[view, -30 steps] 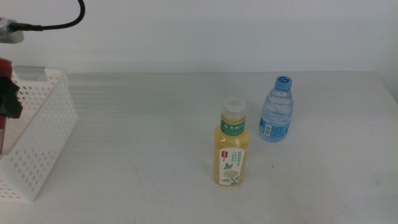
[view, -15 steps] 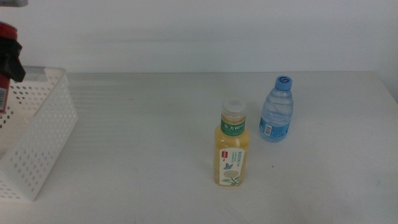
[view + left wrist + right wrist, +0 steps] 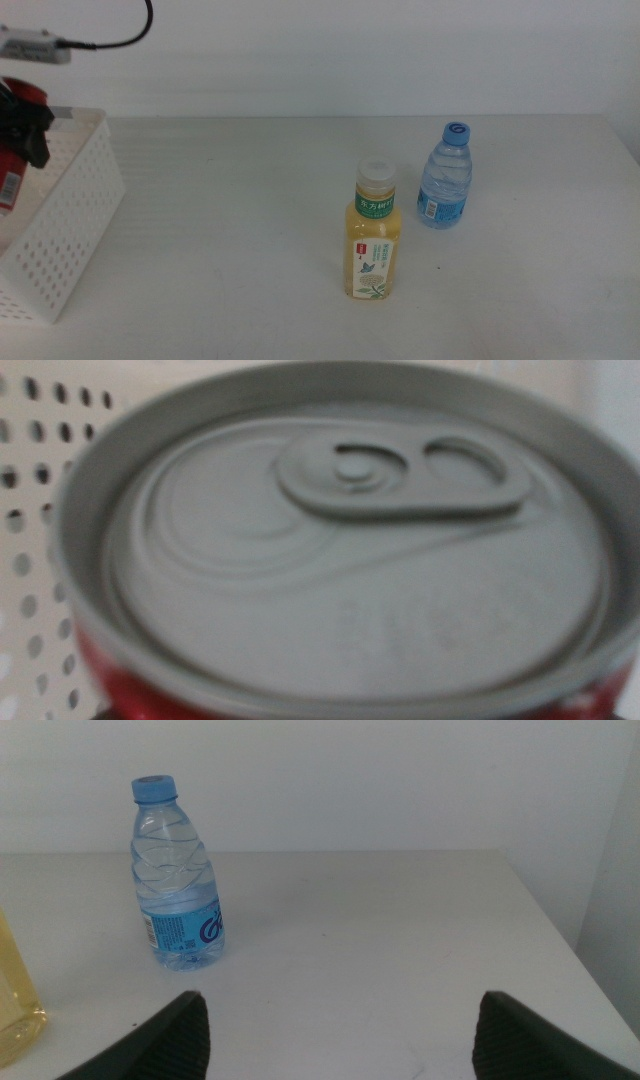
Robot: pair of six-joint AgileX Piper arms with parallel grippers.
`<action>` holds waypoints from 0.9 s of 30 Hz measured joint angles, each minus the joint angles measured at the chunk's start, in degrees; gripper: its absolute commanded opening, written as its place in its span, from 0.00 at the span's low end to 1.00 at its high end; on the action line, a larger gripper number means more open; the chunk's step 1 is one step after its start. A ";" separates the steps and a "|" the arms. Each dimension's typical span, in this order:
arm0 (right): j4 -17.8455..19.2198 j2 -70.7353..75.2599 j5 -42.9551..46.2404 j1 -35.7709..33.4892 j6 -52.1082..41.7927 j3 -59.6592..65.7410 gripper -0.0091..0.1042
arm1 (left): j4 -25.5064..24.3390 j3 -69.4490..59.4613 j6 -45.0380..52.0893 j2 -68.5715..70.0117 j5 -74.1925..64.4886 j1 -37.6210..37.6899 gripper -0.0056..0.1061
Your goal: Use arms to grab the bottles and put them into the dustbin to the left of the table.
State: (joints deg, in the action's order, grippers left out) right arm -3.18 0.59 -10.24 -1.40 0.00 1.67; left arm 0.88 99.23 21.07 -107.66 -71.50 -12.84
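At the far left of the middle view my left gripper hangs over the white perforated dustbin, shut on the red can. The can's silver lid fills the left wrist view, with the dustbin's holed wall behind it. A yellow tea bottle with a green label and white cap stands upright mid-table. The clear water bottle with a blue cap stands upright behind it to the right. My right gripper is open and low, short of the water bottle, and is out of the middle view.
The off-white table runs back to a plain white wall. Its right edge lies beyond the water bottle. A sliver of the yellow tea bottle shows at the edge of the right wrist view.
The left gripper lowered the red can a little above the dustbin and shifted slightly right. Both bottles and the right gripper stayed still.
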 measured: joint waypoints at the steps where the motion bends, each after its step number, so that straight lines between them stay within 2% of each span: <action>1: 0.00 0.00 0.00 0.00 0.00 0.00 0.72 | -0.15 0.00 0.00 -0.82 0.05 0.00 0.01; 14: 0.00 0.00 0.00 0.00 0.00 0.00 0.72 | -3.12 0.00 0.00 -6.96 0.54 0.00 0.01; 27: 0.00 0.00 0.00 0.00 0.00 0.00 0.72 | -2.46 0.07 0.00 -10.74 1.28 -2.22 0.01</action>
State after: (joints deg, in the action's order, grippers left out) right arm -3.18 0.59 -10.24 -1.40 0.00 1.67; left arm -1.58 99.30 21.07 -118.39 -70.22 -15.06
